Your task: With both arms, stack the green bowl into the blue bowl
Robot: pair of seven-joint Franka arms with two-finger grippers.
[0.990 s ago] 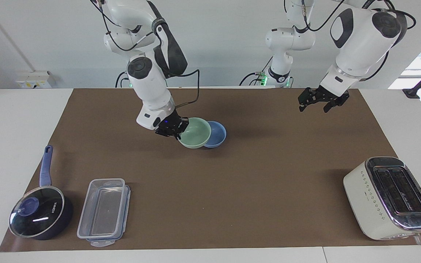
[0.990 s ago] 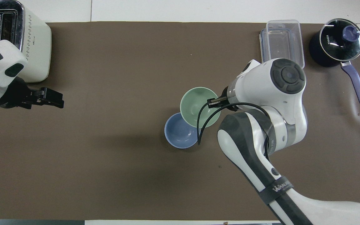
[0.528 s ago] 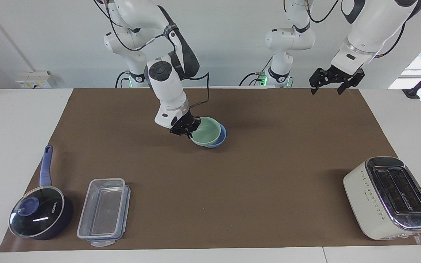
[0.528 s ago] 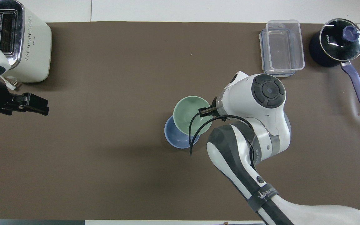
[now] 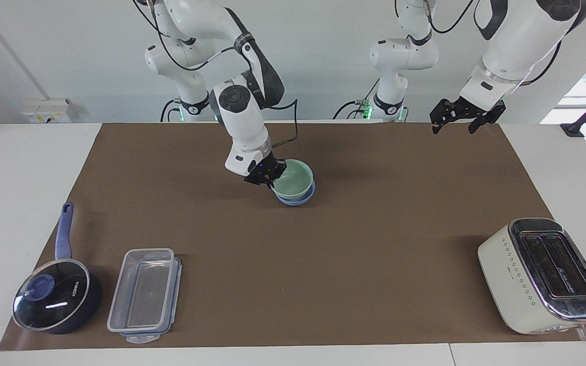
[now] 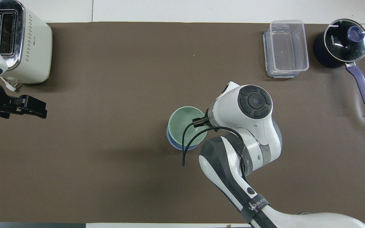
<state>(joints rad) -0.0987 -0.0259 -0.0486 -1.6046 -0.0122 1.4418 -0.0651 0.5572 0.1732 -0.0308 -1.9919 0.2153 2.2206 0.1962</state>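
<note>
Two glossy bowls: green bowl (image 5: 294, 182) over blue bowl (image 5: 298, 199)

Right claw (image 5: 271, 178) moved toward left arm's end of tabletop, carrying green bowl (image 5: 294, 185) by rim. Bowl earlier beside blue bowl (image 5: 297, 200), overlapping only its edge; now centred on it, lower, sitting in it or just above, cannot tell which. Only thin blue rim shows under green in both views. Left claw (image 5: 457, 115) rose and drew back from over mat toward robots' edge; same spot over last half second.
</note>
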